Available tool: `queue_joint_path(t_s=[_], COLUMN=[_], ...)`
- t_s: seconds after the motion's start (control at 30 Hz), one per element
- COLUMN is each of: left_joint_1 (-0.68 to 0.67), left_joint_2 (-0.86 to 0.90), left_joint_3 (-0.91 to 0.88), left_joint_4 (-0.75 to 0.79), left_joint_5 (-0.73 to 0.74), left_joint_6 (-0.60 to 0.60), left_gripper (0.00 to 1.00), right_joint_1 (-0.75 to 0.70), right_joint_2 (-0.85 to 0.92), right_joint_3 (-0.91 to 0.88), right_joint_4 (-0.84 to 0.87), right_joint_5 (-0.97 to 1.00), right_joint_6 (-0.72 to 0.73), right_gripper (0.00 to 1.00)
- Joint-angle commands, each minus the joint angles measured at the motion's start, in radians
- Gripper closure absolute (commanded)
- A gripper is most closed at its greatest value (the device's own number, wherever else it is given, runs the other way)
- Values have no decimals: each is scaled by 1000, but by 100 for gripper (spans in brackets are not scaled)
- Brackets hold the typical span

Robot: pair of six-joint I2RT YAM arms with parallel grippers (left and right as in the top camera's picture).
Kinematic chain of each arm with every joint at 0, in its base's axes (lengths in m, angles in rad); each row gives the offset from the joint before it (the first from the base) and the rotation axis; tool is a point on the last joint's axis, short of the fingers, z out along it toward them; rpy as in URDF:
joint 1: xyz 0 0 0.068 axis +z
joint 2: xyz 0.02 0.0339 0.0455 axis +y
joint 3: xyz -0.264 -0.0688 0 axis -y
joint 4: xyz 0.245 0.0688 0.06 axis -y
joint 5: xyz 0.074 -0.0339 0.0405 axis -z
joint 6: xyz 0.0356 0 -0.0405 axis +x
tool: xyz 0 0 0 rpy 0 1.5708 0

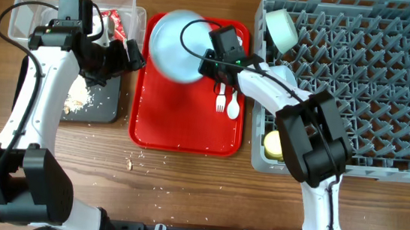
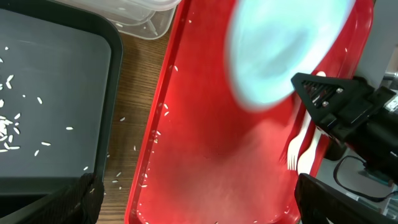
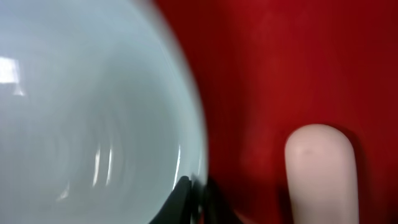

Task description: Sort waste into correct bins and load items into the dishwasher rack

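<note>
Right gripper (image 3: pixel 194 194) pinches the plate's (image 1: pixel 175 44) rim; the spoon (image 3: pixel 320 171) lies just right of its fingers, bowl end toward the robot (left gripper (image 2: pixel 202 202) gapes, empty).

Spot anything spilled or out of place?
Yes: rice-like scraps lie scattered on the wooden table, off the red tray and beside the black tray, rather than in a bin.

fork (image 1: pixel 221 98) left of spoon (image 1: pixel 233 107), on tray (image 1: pixel 181 124) | tray left of rack (image 1: pixel 395 176)
</note>
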Motion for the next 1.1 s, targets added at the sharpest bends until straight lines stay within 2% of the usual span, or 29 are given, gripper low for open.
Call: queue_joint_path(t_s=[0.0, 0.07, 0.17, 0.27, 0.37, 0.43, 0.47, 0.53, 0.63, 0.83, 0.9, 1.07], left_joint_1=[5, 5, 5, 5, 5, 5, 5, 5, 5, 5, 5, 5], left_joint_2=[-14, -14, -14, -14, -14, -14, -14, -14, -14, -14, -14, -14], left_joint_3=[14, 14, 14, 14, 14, 14, 14, 14, 14, 14, 14, 14], left_joint_4=[3, 3, 3, 2, 2, 3, 2, 3, 3, 3, 2, 3], left_joint_5=[-6, -6, -6, -6, -6, -6, -6, -6, -6, -6, -6, -6], left_joint_6=[9, 9, 9, 9, 9, 9, 9, 9, 9, 9, 9, 9], left_gripper=[0, 0, 0, 0, 0, 0, 0, 0, 0, 0, 0, 0], right_joint_1=[-10, -17, -36, -76, -81, -81, -81, -82, -90, -208, -268, -279], right_joint_2=[29, 10, -94, -311, -630, -692, -725, -742, -739, -709, -649, -497], right_joint_3=[-15, -15, -15, -15, -15, -15, -15, -16, -22, -23, -23, -23], right_joint_4=[-97, -135, -158, -164, -195, -228, -254, -288, -294, -279, -262, -182], right_joint_5=[-18, -21, -21, -12, 215, 399, 578, 894, 1142, 1165, 1148, 1127], right_joint_6=[-55, -63, -148, -290, -499, -518, -529, -570, -689, -818, -877, -956], right_gripper=[96, 96, 96, 96, 96, 96, 96, 96, 96, 96, 96, 96])
